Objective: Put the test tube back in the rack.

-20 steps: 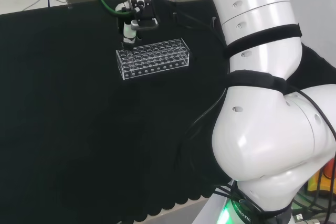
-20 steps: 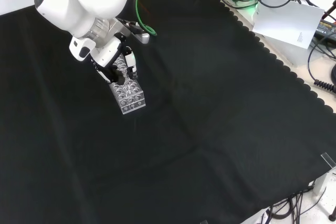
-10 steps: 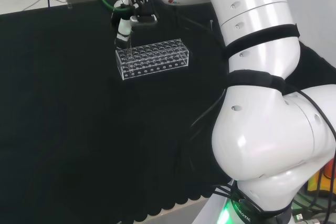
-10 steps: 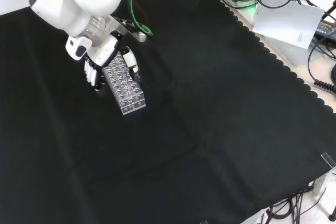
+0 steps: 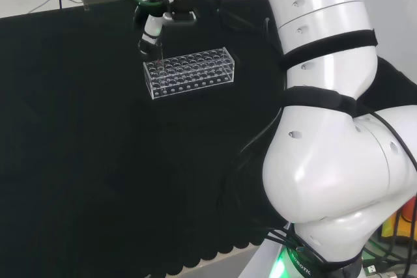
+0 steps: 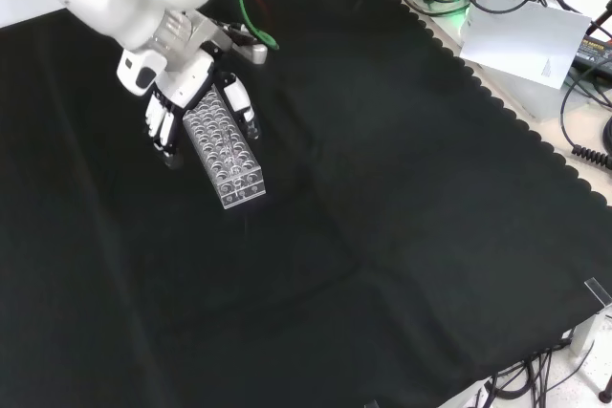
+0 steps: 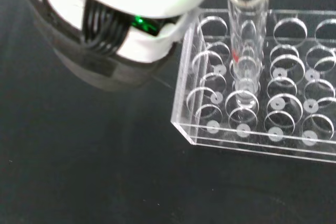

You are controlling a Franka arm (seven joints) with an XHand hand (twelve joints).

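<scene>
Test tube standing in the rack, hand spread just beside it

Nearest us in the head view we meet the arm's big white links (image 5: 326, 161) at the right, which cover much of the black-clothed tabletop (image 5: 98, 180); farther off, on bare cloth, stands the clear rack (image 5: 189, 73). In the wrist view we see the test tube (image 7: 245, 45) upright in a hole close to one corner of the rack, a small red mark on its glass; in the head and front views we can barely make the clear tube out. Beyond the rack's left end in the head view is the hand (image 5: 153, 27), fingers straight and relaxed, grasping nothing. From the front, we see its fingers (image 6: 163, 121) hanging down on either side of the rack's far end, and whether they touch it we cannot tell.
</scene>
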